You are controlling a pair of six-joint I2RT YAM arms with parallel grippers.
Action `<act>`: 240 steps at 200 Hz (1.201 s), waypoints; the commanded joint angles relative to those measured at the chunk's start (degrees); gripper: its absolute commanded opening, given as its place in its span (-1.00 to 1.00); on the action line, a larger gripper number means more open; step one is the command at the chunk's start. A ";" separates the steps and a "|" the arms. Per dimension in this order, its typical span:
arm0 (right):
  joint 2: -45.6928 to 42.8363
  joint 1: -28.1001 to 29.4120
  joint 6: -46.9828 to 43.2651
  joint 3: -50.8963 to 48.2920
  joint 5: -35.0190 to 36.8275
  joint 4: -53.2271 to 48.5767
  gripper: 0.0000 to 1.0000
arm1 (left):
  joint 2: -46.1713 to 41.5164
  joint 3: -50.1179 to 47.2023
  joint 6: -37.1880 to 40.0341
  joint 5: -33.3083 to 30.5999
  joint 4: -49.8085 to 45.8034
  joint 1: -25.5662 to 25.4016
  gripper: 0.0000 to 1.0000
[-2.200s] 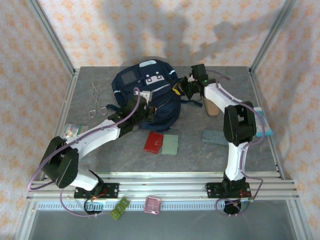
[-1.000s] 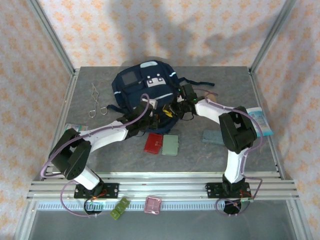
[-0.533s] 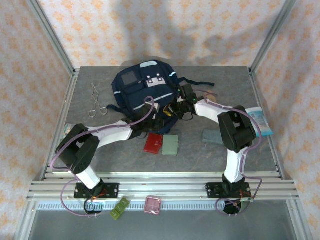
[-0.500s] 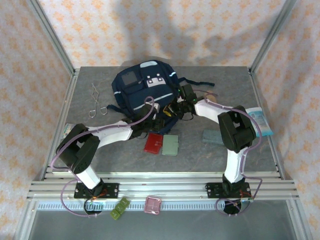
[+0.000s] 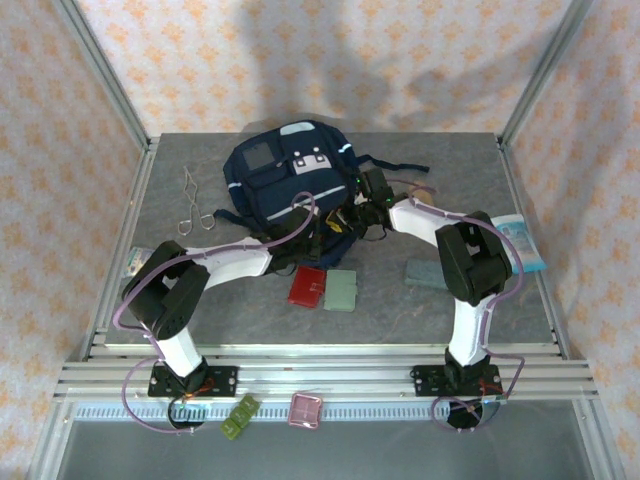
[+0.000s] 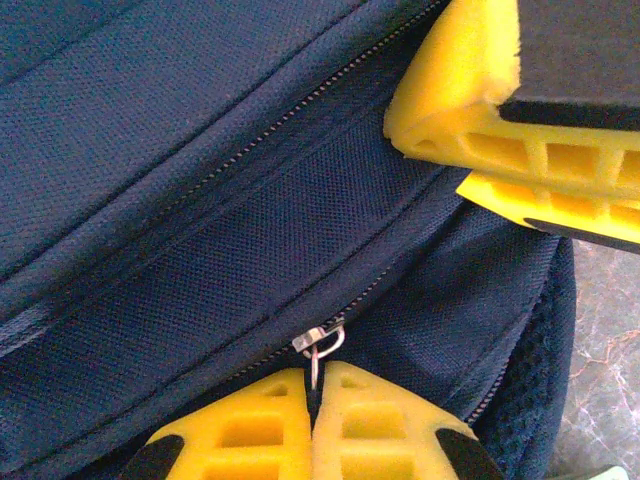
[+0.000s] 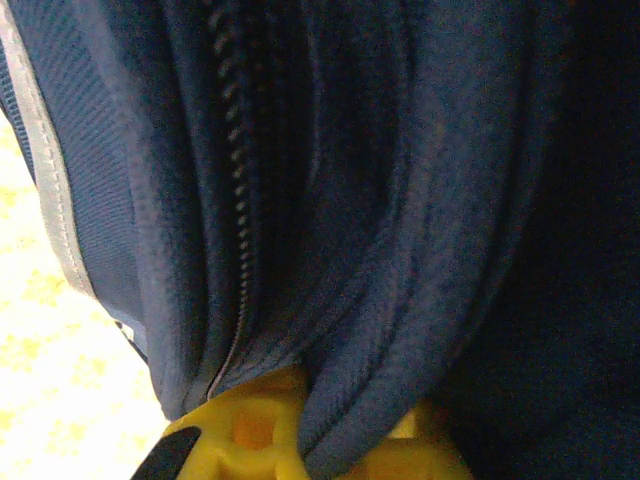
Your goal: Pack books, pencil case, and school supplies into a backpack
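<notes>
backpack (image 5: 268,180) lies flat at the back middle of the table (image 5: 240,320), front pockets up. Both arms reach in and meet at its near-right edge

left gripper (image 5: 320,230) – wrist view (image 6: 312,425) shows the yellow fingers pressed together, pinching the small metal zipper pull (image 6: 319,341) on a zip running diagonally across the navy fabric

right gripper (image 5: 347,216) sits just beside it; its yellow fingers (image 6: 470,110) show at the top right of the left wrist view, against the bag. In its own wrist view (image 7: 320,435) the fingers are clamped on a thick fold of backpack fabric, with zip teeth running up left of the fold

Loose on the table, near side of the bag – red case (image 5: 307,286) and green case (image 5: 342,290) just beside each other, grey slab (image 5: 428,273) off to the right, apart from them. Light-blue packet (image 5: 524,243) lies at the right edge and a metal scissor-like tool (image 5: 190,203) left of the bag
</notes>
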 commanded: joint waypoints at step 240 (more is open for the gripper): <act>-5.75 -2.09 -4.58 5.60 -0.46 -1.78 -0.41 | -11.06 -0.82 -1.51 2.80 2.79 -3.06 -1.00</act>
